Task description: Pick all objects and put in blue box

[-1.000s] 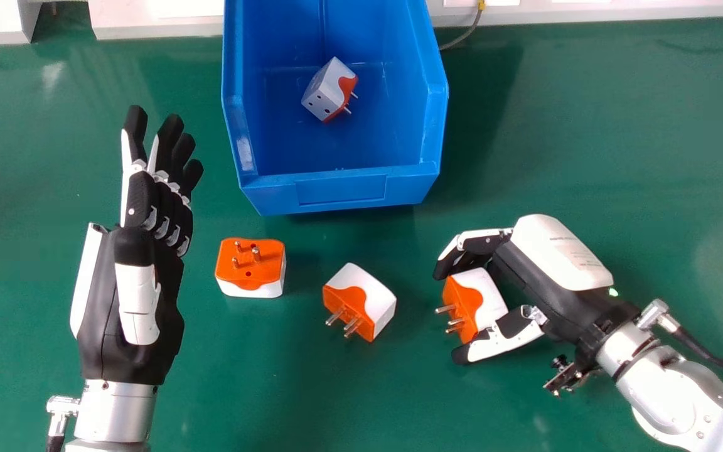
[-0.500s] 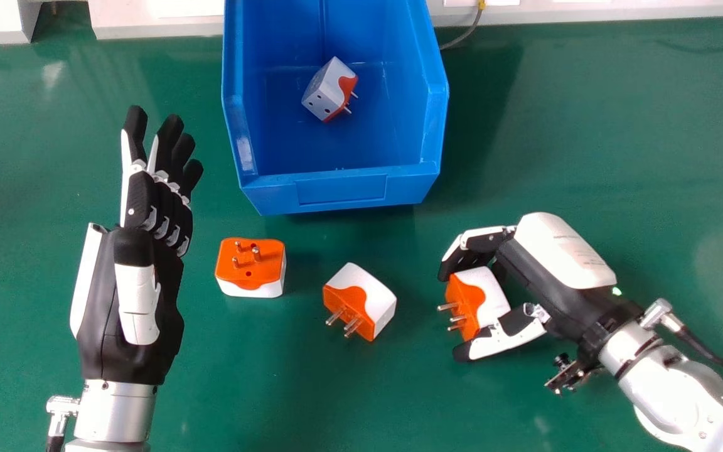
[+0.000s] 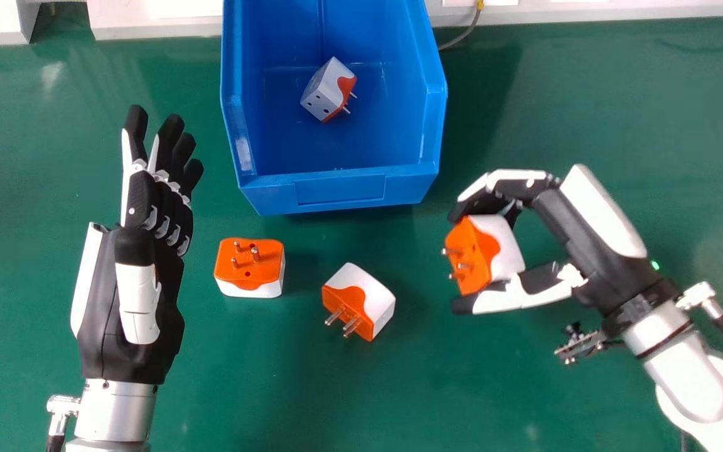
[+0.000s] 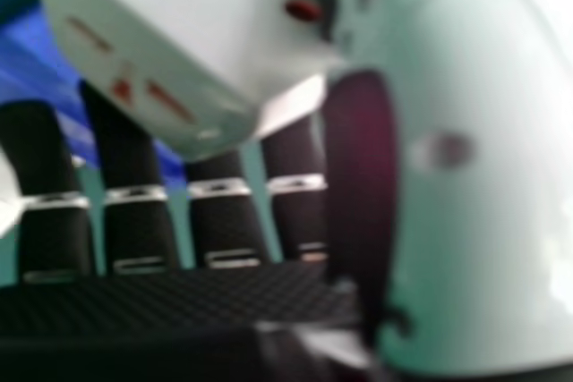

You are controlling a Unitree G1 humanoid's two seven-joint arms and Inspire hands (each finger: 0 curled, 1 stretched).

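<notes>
While the left robot hand [image 3: 170, 270] is straight-fingered, the right one [image 3: 565, 220] clamps an adapter [image 3: 504, 243].

"How's the light?"

"Bright in the head view — a pale glare patch sits on the green table [image 3: 587, 125] at upper left, and soft shadow falls right of the blue box [image 3: 340, 188]. The right hand [image 3: 606, 213] catches white highlights."

"And the right hand view?"

"Blurred up close — both adapter [image 4: 170, 33] and thumb [image 4: 483, 212], the latter washed out toward its far side."
</notes>
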